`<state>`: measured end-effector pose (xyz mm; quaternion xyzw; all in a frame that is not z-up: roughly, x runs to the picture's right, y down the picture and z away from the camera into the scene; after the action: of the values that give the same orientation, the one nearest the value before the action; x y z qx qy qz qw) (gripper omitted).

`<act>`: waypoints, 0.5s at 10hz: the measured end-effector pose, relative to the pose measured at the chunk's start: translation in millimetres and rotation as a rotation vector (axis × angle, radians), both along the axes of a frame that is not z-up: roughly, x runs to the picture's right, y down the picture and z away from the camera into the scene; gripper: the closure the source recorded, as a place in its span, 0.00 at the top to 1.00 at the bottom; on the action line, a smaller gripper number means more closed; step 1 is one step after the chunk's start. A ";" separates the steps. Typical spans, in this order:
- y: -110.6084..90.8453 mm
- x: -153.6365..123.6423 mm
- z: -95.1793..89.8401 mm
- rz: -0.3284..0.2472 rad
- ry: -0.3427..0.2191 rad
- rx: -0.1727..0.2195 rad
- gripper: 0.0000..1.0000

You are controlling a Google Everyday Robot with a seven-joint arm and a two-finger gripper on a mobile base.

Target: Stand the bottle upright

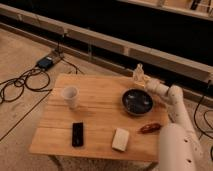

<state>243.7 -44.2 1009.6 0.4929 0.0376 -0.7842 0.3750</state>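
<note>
Reaching along the tabletop's right side to its far edge, the white arm has its tool right at the bottle.

The bottle appears upright at the far right edge of the tabletop, just behind the dark bowl, and the tool meets it from the right; whether the tool is clamped on it or merely beside it, I cannot tell. The bowl sits between the bottle and a reddish-brown item near the arm. A white cup stands well apart on the left side. Toward the front lie a black flat device and a cream rectangular block, near each other but not touching. Cables trail across the floor to the left.
</note>
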 end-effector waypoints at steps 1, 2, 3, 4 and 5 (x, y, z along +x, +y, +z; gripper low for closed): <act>0.2 -0.1 -0.4 -0.001 0.000 0.002 0.78; 0.8 -0.7 -0.3 -0.002 -0.001 0.002 0.78; 2.7 -1.2 0.8 -0.008 0.003 0.002 0.78; 3.4 -1.7 1.4 -0.009 0.003 0.002 0.78; 2.9 -1.1 1.0 -0.008 0.004 0.003 0.78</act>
<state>242.6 -41.3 1010.6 0.4920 0.0378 -0.7867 0.3710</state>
